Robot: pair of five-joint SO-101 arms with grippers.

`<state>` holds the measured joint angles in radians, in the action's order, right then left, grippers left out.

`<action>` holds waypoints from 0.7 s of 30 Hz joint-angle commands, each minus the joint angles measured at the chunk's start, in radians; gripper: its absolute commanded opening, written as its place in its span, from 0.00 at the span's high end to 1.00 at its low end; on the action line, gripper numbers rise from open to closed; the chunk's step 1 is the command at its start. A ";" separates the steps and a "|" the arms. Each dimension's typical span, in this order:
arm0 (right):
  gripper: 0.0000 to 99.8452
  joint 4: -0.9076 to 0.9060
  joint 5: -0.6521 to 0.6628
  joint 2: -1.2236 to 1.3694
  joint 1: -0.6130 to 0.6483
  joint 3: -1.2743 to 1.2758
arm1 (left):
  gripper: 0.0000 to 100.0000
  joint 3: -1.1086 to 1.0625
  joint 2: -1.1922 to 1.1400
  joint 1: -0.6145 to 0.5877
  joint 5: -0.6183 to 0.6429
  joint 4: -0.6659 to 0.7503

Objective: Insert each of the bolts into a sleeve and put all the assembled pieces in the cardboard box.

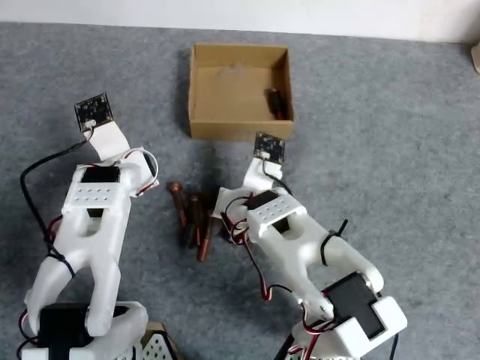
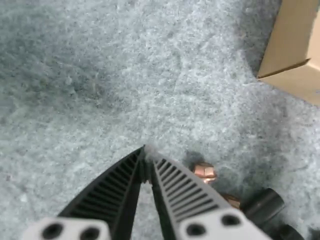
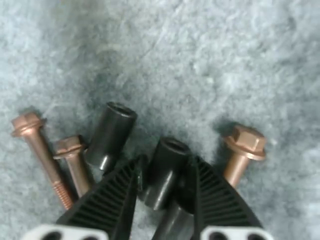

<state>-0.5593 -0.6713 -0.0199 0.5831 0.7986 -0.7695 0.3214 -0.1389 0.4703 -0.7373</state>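
Straddling one sleeve [image 3: 165,172], R gripper [image 3: 168,162] fingers [image 3: 117,192] spread for pickup; L gripper [image 2: 146,156] fingers pressed together, parked nr bolt [image 2: 204,171].

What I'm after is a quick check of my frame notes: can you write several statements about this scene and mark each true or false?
1. The left end effector is shut above bare carpet. True.
2. The cardboard box holds nothing. False: one dark piece lies inside, against one wall.
3. The right end effector is open, with a finger on either side of a black sleeve. True.
4. Only one copper bolt lies near that sleeve. False: three copper bolts lie near it.
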 commanded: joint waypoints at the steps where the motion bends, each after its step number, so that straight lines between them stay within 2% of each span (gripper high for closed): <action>1: 0.87 -0.041 0.020 0.007 0.008 0.008 | 0.99 0.044 0.012 0.013 0.005 0.011; 4: 0.89 -0.041 0.020 0.007 0.008 0.008 | 0.99 0.044 0.012 0.013 0.005 0.011; 7: 1.00 -0.041 0.020 0.007 0.008 0.008 | 0.99 0.044 0.012 0.013 0.005 0.011; 21: 1.00 -0.145 0.029 -0.004 -0.036 -0.035 | 0.99 0.044 0.012 0.013 0.005 0.011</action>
<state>-0.6421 -0.6590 -0.0184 0.5738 0.7833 -0.7695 0.3214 -0.1389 0.4703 -0.7373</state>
